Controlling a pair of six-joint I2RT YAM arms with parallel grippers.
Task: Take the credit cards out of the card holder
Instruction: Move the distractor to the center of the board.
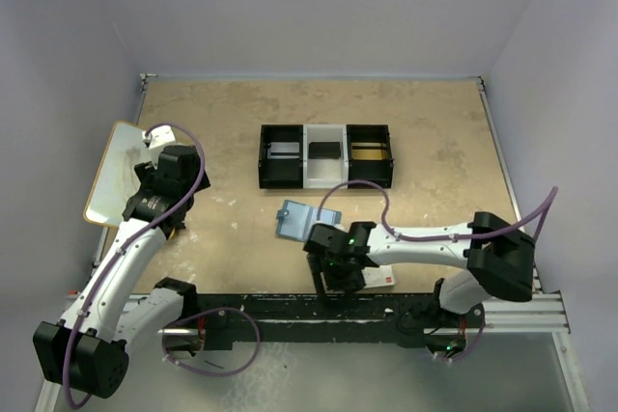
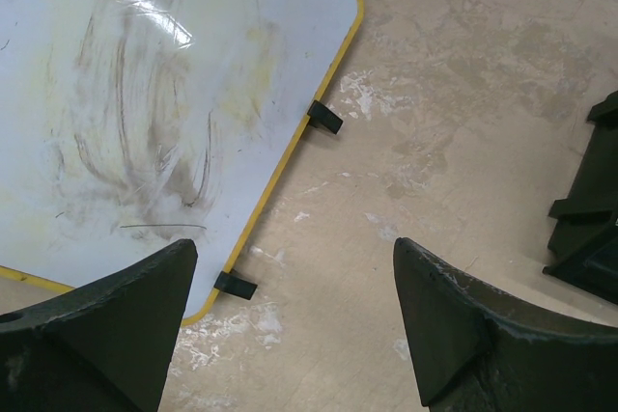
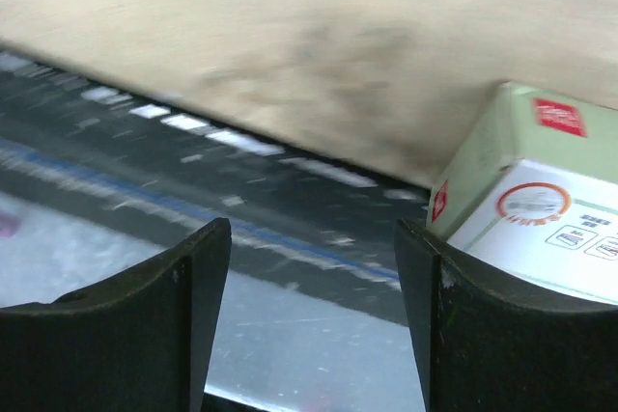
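**Fingers spread on both arms; card holder lying behind the right wrist**

Left fingers (image 2: pixel 106 325) are standing wide apart with nothing between them. They are hovering over the table (image 1: pixel 435 161) beside the whiteboard (image 2: pixel 145 94), well apart from the work.

Moving right, the card holder (image 1: pixel 302 218) is lying open on the table on the near side of the compartment tray (image 1: pixel 263 156), its long axis running roughly left to right.

Right fingers (image 3: pixel 135 315) are also spread and gripping nothing. They are pointing at the near table edge with the white box (image 3: pixel 541 209) just to their right, so the holder is lying behind them, farther up the table and slightly left. I am judging the right arm much the nearer.

I am not making out whether any credit cards are sitting in the pockets. A grey shape and a gold one in the tray's outer compartments are too small to name.
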